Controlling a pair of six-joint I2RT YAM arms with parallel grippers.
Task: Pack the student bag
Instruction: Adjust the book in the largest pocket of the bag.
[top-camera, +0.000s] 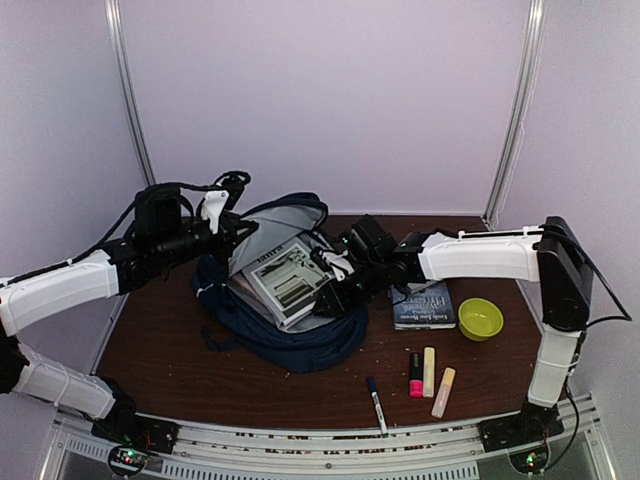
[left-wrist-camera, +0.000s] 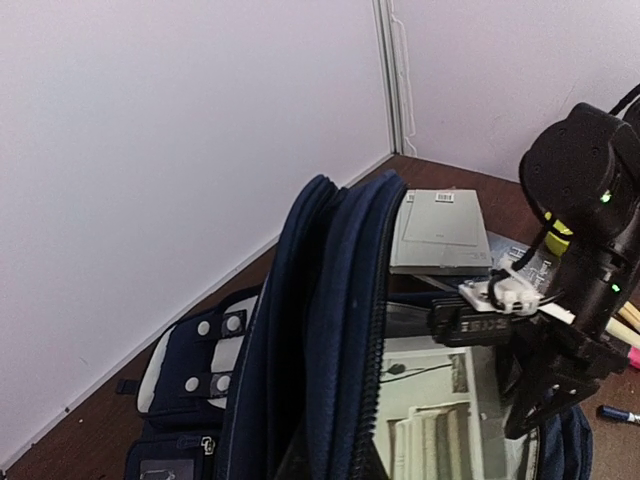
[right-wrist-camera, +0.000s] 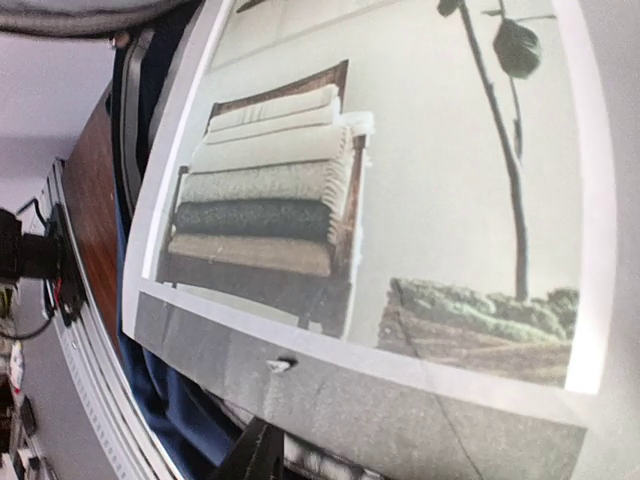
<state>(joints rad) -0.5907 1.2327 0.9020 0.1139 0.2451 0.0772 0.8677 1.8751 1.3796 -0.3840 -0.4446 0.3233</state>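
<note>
Soft, limp student bag (top-camera: 300, 350) lies open on the table (top-camera: 160, 350), zipper rim (left-wrist-camera: 345, 300) its firmest hold, raised at left gripper (top-camera: 235, 235); right gripper (top-camera: 335, 295) meets the magazine (top-camera: 285, 280); the left claw is nearly closed, the right part open.

I see the dark brown table (top-camera: 160, 350) carrying the student bag (top-camera: 300, 345) left of centre. Just right of it lies a dark book (top-camera: 425, 305), then a lime-green bowl (top-camera: 480, 319). Nearer the arm bases, a blue-capped marker (top-camera: 376, 403) lies beside a pink highlighter (top-camera: 415, 374), a yellow highlighter (top-camera: 428, 371) and a peach highlighter (top-camera: 443, 392).
</note>
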